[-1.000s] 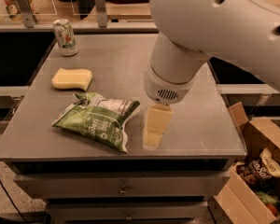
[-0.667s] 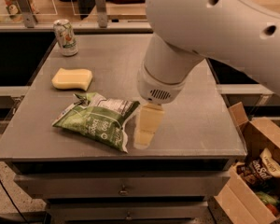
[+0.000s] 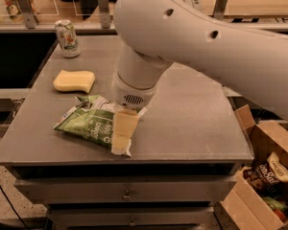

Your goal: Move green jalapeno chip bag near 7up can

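Observation:
The green jalapeno chip bag (image 3: 88,120) lies crumpled on the grey table (image 3: 192,123) near its front left. The 7up can (image 3: 67,38) stands upright at the table's far left corner, well apart from the bag. My gripper (image 3: 121,137) hangs from the big white arm (image 3: 201,42) and sits directly over the bag's right end, with a pale finger (image 3: 123,128) covering that end of the bag.
A pale yellow sponge (image 3: 74,80) lies between the can and the bag. An open cardboard box (image 3: 266,176) with snack packets stands on the floor to the right. A ledge with posts (image 3: 103,6) runs behind the table.
My gripper has moved left from the bare table beside the bag to over the bag's right end. The bag, sponge and can have not moved.

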Available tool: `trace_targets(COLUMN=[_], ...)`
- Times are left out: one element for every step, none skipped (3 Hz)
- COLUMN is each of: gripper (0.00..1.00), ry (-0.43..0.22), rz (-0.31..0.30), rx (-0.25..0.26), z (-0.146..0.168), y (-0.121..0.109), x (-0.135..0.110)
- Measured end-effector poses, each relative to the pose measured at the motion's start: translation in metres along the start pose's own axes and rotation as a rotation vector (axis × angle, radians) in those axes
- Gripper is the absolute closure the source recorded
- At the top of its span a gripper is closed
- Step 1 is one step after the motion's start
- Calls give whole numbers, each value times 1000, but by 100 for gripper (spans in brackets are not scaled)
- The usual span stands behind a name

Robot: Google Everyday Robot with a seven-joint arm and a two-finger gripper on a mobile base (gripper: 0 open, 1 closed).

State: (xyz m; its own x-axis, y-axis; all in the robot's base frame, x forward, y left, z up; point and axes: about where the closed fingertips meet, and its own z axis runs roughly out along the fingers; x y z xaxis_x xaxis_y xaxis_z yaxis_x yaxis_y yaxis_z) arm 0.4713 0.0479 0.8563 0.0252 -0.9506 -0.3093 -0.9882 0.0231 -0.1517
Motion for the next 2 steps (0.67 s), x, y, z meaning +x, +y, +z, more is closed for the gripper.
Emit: trace_targets(gripper=[0,18], ry=[7,2], rz=[-28,-42], rx=[-75,-110], z=[24,33], y=[15,25], x=[-16,-26])
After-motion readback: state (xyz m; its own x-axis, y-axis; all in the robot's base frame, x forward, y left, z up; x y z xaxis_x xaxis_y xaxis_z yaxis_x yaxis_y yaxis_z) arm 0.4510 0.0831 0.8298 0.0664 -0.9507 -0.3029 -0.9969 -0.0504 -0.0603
